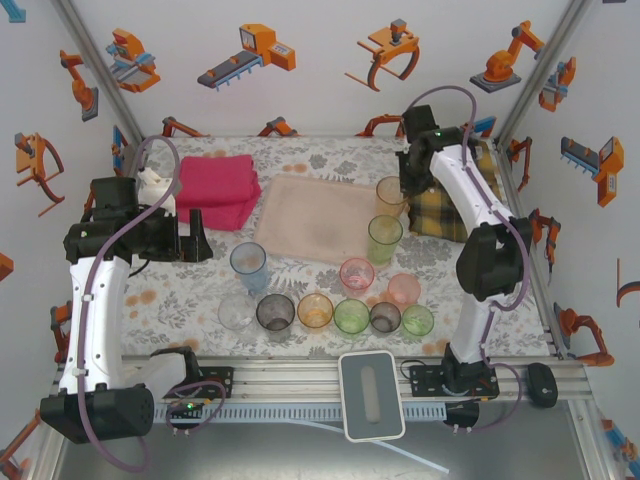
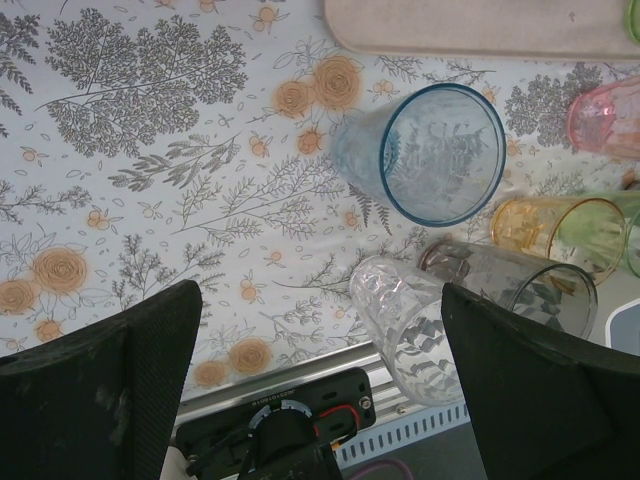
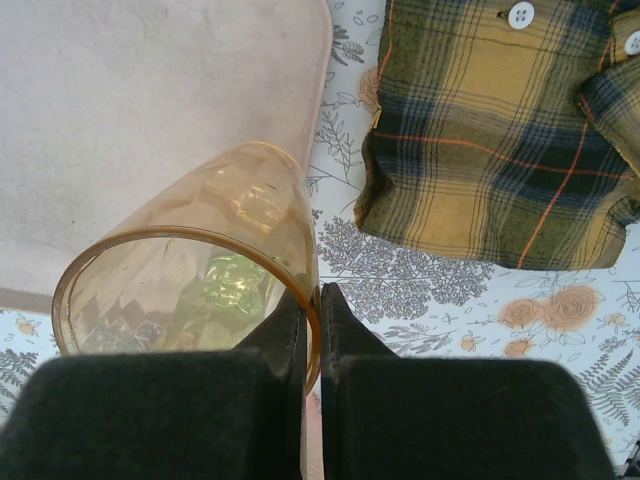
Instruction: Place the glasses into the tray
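Observation:
The pale pink tray (image 1: 300,225) lies mid-table, with a green glass on it. My right gripper (image 1: 406,192) is shut on the rim of an orange glass (image 1: 390,193) at the tray's right edge; in the right wrist view its fingers (image 3: 352,330) pinch the wall of this glass (image 3: 200,240), one inside and one outside, over the tray (image 3: 130,90). The green glass (image 1: 384,238) stands just in front. Several more glasses line the front, among them blue (image 1: 248,265), clear (image 1: 237,311) and smoky (image 1: 276,312). My left gripper (image 1: 200,238) hangs open left of the blue glass (image 2: 440,150), holding nothing, with the clear glass (image 2: 410,320) near its right finger.
A folded magenta towel (image 1: 215,190) lies left of the tray. A yellow-black plaid shirt (image 1: 455,205) lies to its right, under the right arm. A white device (image 1: 371,395) rests on the front rail. The cage walls close in on both sides.

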You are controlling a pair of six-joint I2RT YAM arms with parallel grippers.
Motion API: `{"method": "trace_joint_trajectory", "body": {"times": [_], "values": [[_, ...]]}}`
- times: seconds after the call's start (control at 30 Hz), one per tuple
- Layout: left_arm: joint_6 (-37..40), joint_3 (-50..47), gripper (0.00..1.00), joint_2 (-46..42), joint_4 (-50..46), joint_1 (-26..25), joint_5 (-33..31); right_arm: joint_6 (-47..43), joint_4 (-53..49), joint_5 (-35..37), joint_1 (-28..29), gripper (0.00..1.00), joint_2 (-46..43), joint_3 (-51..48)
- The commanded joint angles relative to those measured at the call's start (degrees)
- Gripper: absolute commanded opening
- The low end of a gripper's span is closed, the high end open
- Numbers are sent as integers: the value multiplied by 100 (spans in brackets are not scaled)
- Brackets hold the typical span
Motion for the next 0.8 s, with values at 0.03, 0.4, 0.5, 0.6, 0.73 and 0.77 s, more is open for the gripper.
{"method": "trace_joint_trajectory", "body": {"times": [0.03, 0.4, 0.5, 0.6, 0.73, 0.77], "values": [[50, -11, 97, -19, -104, 45, 158, -3, 181, -51, -29, 2, -234, -118], [52, -3, 97, -10, -104, 44, 146, 45, 330, -232, -38, 2, -102, -334], [56, 2, 97, -10, -108, 46, 151, 53, 357, -290, -38, 3, -49, -358], [49, -16, 97, -26, -108, 50, 146, 66, 385, -344, -41, 4, -13, -393], [49, -15, 97, -35, -104, 57, 146, 66, 422, -372, -38, 4, 22, -454], [54, -18, 97, -35, -103, 55, 146, 62, 422, -376, -39, 4, 31, -464]]}}
